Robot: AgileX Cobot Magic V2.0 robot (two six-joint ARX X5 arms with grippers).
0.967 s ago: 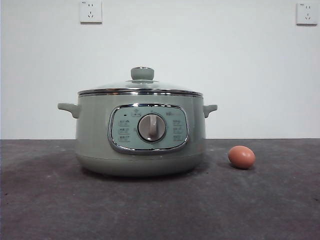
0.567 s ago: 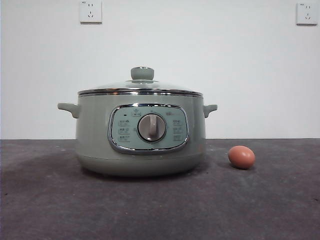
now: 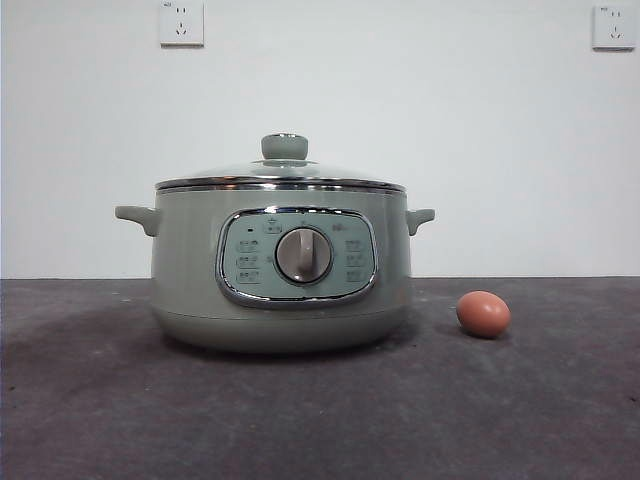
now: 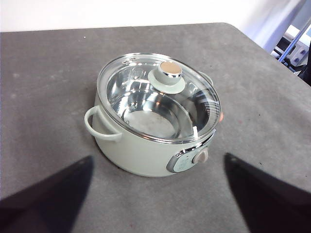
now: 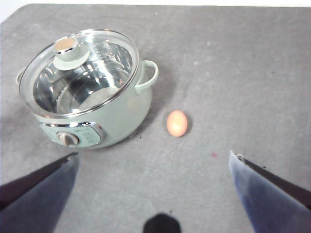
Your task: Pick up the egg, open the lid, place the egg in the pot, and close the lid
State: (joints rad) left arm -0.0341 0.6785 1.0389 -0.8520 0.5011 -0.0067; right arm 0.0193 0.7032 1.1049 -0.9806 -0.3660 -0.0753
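The pot (image 3: 281,267) sat on the dark grey worktop (image 3: 320,420) with the lid (image 3: 281,174) closed on it, glass dome seated in the chrome rim and the pale-green knob on top. Through the glass the shiny steel bowl inside looked bare. The egg (image 3: 483,314) lay on its side on the worktop, near the pot but clear of it, on the side of the handle that the right wrist view showed.

Both arms hung high above the worktop, touching nothing. The left hand (image 4: 158,194) was spread wide, its two dark fingers well apart, and the pot (image 4: 154,116) stood ahead of it, between the lines of the fingers; only a sliver of the egg (image 4: 221,117) peeped out past the pot's far rim. The right hand (image 5: 153,187) was spread just as wide, holding nothing. The egg (image 5: 177,123) lay ahead of its open gap, with the pot (image 5: 87,87) ahead and off to one side, beyond one finger.
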